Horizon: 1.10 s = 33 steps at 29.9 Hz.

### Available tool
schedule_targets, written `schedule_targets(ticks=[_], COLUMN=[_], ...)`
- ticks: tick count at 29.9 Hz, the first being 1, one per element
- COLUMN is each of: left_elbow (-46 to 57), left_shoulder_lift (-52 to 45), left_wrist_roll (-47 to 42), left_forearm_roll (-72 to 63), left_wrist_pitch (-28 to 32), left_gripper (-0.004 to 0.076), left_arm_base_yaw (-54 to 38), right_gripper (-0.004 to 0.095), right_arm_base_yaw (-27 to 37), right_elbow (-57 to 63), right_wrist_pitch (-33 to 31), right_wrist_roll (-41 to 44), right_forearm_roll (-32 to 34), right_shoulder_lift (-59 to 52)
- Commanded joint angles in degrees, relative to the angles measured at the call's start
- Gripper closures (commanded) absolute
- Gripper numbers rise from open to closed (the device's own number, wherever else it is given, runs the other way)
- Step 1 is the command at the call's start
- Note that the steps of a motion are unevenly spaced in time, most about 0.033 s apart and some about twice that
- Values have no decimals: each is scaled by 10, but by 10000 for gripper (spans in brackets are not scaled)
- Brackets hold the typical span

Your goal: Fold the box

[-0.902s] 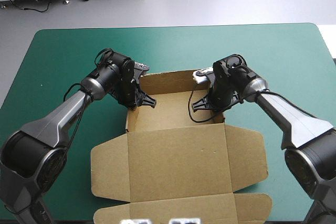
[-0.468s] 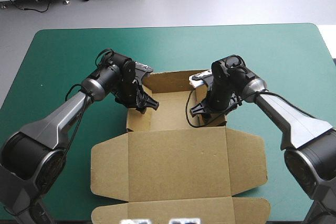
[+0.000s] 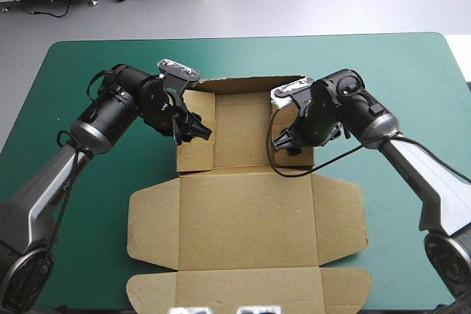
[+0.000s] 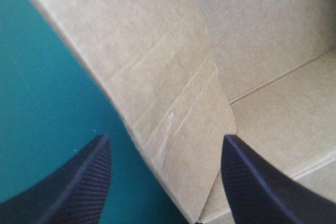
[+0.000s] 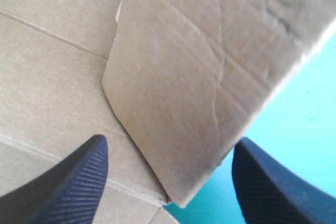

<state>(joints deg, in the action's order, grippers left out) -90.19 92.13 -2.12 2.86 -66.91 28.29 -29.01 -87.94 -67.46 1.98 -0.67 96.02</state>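
Observation:
The brown box [image 3: 243, 119] lies mid-table as an open tray, far wall and both side walls raised. Its lid [image 3: 246, 218] lies flat toward the near edge, with side flaps spread. My left gripper [image 3: 193, 129] is open over the tray's left side wall. In the left wrist view that wall [image 4: 173, 129] stands between the fingers [image 4: 68, 182] of the left gripper [image 4: 165, 140], apart from both. My right gripper [image 3: 283, 141] is open at the right side wall. That wall [image 5: 184, 119] rises between the fingers [image 5: 273, 182] of the right gripper [image 5: 172, 141].
Teal-green cover [image 3: 81, 71] shows on all sides of the box, widest at the far left and the far right [image 3: 412, 71]. The lid's front flap [image 3: 250, 288] reaches close to the table's near edge.
Both grippers were shut inside the tray earlier. They have opened and risen at the side walls. The tray's walls now stand more upright.

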Motion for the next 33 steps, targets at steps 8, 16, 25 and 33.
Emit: schedule_targets(ticks=[8, 16, 25, 33], left_elbow=[-15, 74, 259, 331], left_shoulder_lift=[-65, -229, -370, -425], left_wrist_roll=[1, -30, -42, -42], left_forearm_roll=[51, 107, 132, 131], left_wrist_pitch=[51, 138, 102, 83], left_gripper=[281, 281, 281, 281], left_arm_base_yaw=[-1, -1, -1, -1], right_gripper=[279, 279, 280, 280], right_arm_base_yaw=[9, 9, 9, 9], right_elbow=[-19, -19, -19, -21], right_wrist_pitch=[19, 43, 56, 80], right_wrist_roll=[-20, -46, -51, -50], right_forearm_roll=[7, 18, 36, 40], right_shoulder_lift=[-53, -127, -128, -67])
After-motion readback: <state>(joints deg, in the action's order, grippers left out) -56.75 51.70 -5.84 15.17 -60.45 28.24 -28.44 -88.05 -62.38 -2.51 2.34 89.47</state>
